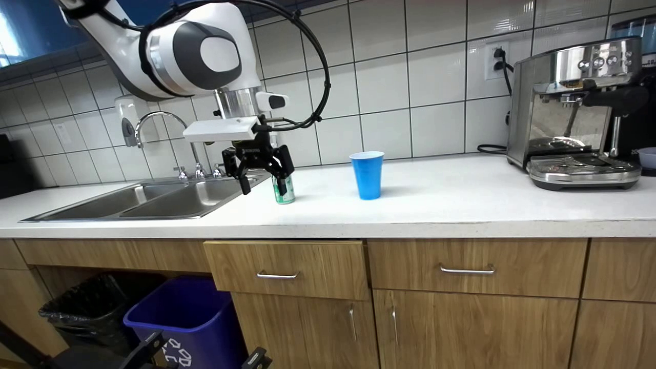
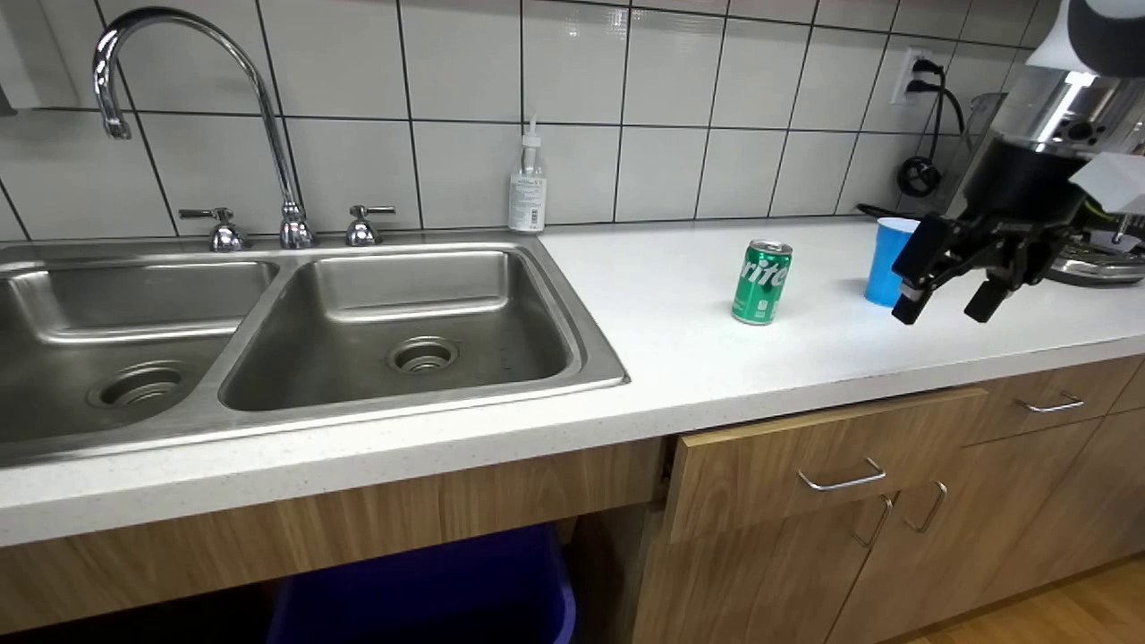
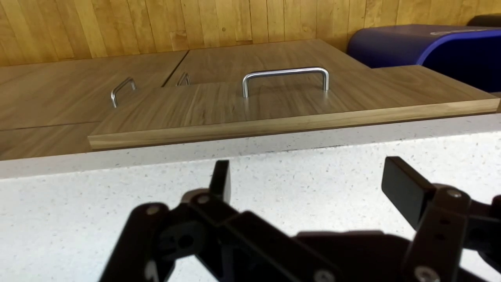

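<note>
Wooden, the drawer (image 1: pixel 287 269) juts out below the near edge of the counter (image 1: pixel 461 200), so its top rim shows. Above, the empty gripper (image 3: pixel 307 180) faces it, fingers apart. Farther back, the counter supports the green can (image 2: pixel 759 295) upright, left of the blue cup (image 1: pixel 367 177).

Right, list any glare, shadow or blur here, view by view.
In an exterior view, glare washes out part of the glossy blue surface, and the blue cup casts a soft shadow; in both exterior views, wall tiles catch bright reflections; in the wrist view, the near parts of the end effector look blurred, the drawer handle crisper.
</note>
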Motion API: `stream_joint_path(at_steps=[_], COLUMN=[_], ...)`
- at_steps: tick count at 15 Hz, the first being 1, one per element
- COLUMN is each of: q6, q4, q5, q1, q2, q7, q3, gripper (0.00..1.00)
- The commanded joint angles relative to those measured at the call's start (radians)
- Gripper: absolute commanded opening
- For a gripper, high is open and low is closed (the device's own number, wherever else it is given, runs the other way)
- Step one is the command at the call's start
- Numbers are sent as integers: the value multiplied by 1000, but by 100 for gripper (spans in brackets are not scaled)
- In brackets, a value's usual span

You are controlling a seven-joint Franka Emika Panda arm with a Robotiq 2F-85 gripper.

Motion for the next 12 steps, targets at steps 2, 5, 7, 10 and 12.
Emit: stream_joint_path(at_steps=[2, 5, 7, 10, 12], q6=[-16, -20, -21, -21, -21], q4=[10, 13, 13, 13, 13], q5=[-3, -3, -3, -3, -3], q1=[6, 6, 6, 6, 6], q2=[-1, -1, -1, -1, -1], q7=[3, 3, 3, 3, 3], q3=[-7, -7, -7, -7, -7], gripper=[100, 100, 100, 100, 100])
